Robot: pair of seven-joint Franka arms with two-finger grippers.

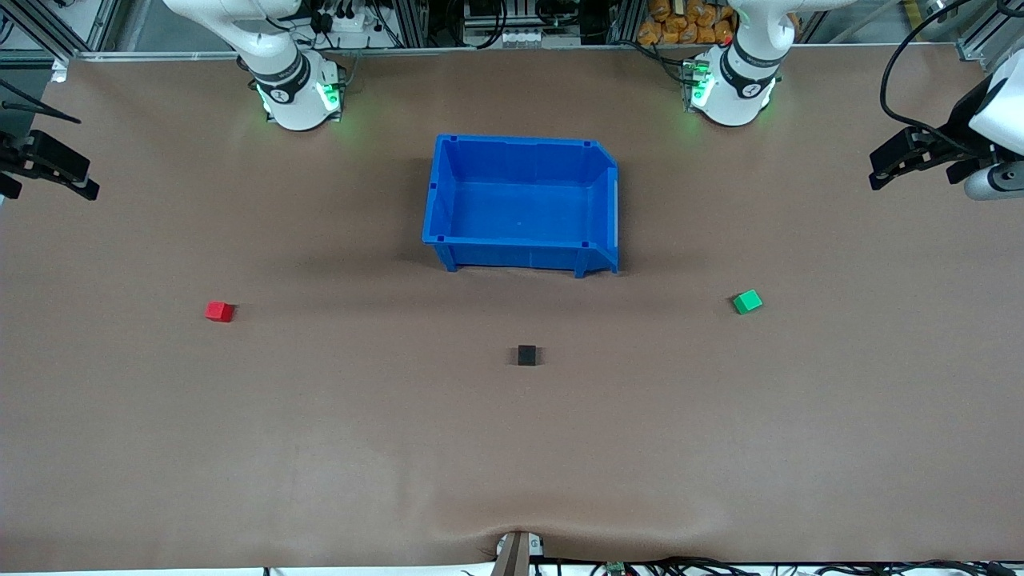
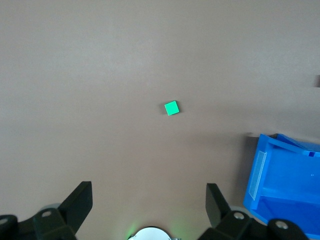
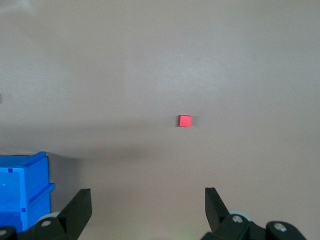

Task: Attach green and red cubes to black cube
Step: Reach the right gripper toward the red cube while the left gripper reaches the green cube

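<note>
The black cube sits on the brown table, nearer to the front camera than the blue bin. The red cube lies toward the right arm's end and shows in the right wrist view. The green cube lies toward the left arm's end and shows in the left wrist view. My left gripper hangs open and empty high over the left arm's end of the table. My right gripper hangs open and empty high over the right arm's end. The three cubes stand well apart.
An empty blue bin stands mid-table between the arm bases and the black cube; it also shows in the left wrist view and the right wrist view. A small clamp sits at the table's front edge.
</note>
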